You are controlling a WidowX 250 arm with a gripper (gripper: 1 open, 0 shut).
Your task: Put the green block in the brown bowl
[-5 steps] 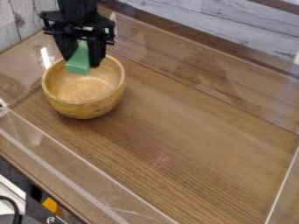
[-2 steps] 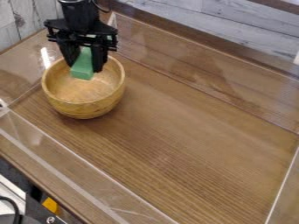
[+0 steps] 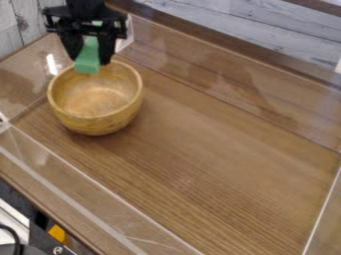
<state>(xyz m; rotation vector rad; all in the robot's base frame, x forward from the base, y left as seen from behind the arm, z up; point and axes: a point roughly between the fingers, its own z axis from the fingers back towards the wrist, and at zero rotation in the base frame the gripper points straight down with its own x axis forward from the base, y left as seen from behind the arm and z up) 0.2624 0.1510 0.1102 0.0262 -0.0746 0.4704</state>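
Drift is the news here: my pincer [image 3: 88, 42] has slid toward the far side, so the green block [image 3: 88, 56] that hung over the back part of the brown bowl [image 3: 95, 98] a moment ago now sits above the bowl's far rim. It looks a touch higher than before too, though from this one angle I can't be sure of height. My jaws are pressed tight on the block's sides, and the bar lies roughly level between them, clear of the wood as far as I can tell. The bowl itself has not budged on the table [image 3: 226, 149], and its golden inside is bare. For the task, I judge this a step away from the drop: released here, the block might clip the rim or tumble outside. I would want to come back over the centre before letting go.
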